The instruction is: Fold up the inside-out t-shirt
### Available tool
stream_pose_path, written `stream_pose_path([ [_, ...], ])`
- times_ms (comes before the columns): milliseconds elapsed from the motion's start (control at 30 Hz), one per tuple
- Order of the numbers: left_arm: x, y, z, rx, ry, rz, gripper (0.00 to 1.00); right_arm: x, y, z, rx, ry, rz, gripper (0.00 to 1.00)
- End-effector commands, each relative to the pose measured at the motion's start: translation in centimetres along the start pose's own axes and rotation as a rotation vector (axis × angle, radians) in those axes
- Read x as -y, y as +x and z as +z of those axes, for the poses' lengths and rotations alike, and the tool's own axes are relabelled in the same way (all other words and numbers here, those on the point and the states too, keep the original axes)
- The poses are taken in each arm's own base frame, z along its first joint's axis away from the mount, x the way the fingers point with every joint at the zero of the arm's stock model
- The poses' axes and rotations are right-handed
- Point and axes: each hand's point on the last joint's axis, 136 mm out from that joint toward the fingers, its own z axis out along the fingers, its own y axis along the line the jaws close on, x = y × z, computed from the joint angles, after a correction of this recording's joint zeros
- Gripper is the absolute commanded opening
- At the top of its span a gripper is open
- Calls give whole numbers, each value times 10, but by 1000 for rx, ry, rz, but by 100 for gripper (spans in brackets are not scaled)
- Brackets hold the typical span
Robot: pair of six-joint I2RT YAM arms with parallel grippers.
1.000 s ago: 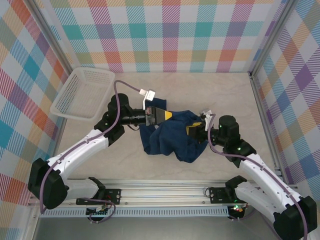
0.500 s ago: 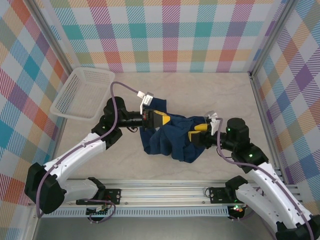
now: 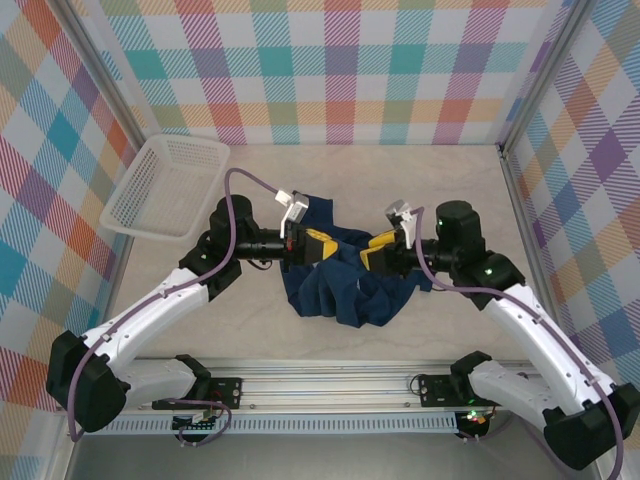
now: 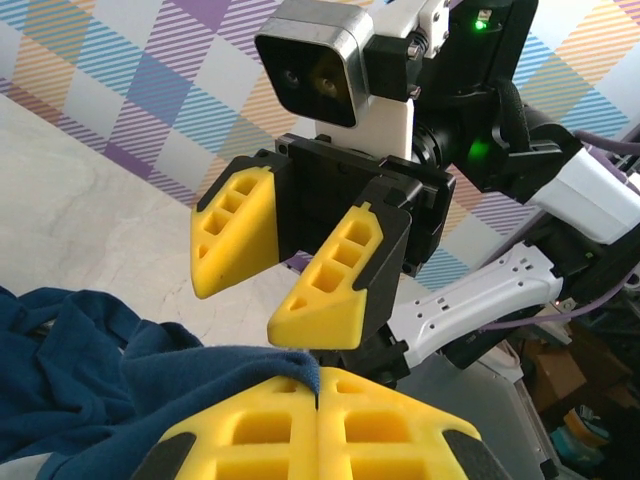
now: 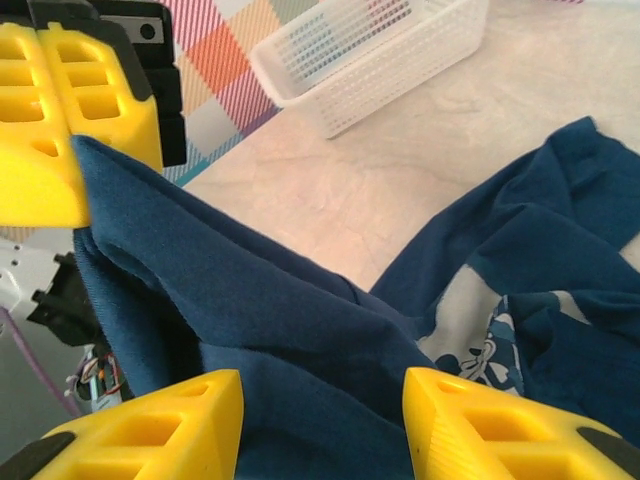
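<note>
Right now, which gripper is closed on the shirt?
The left gripper: its jaws are pressed together, pinching a fold of the shirt. The right gripper stands open, with nothing between its jaws.

One t-shirt (image 3: 340, 290), one basket (image 3: 160, 190), two grippers (image 3: 328, 245) (image 3: 372, 250)

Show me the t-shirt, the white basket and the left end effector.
t-shirt (image 3: 342, 292), top view, middle of the bunched fabric.
white basket (image 5: 400, 75), right wrist view, its side wall.
left end effector (image 4: 318, 395), left wrist view, seam between its shut fingertips.
</note>
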Motion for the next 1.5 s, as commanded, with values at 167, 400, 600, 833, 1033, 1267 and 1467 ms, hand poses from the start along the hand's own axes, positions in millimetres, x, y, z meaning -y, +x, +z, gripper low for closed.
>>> stream_pose_path([
  [167, 18, -9, -3, 9, 39, 67, 0, -5, 11, 21, -90, -92, -52, 47],
  [400, 12, -11, -4, 17, -3, 63, 0, -9, 23, 25, -106, -127, -53, 34],
  [600, -1, -16, -5, 45, -82, 32, 0, -22, 36, 20, -87, -187, -29, 13],
  [833, -17, -33, -14, 161, -174, -28, 0, -41, 57, 17, -88, -219, -29, 0],
  [1033, -16, -41, -17, 199, -178, -44, 0, -58, 74, 37, -135, -238, -60, 0],
  [1267, -11, -39, -20, 199, -164, -6, 0, -69, 76, 44, -140, -231, -100, 0],
  [1467, -10, -31, -18, 157, -158, 26, 0, -60, 52, 16, -24, -91, -210, 8],
])
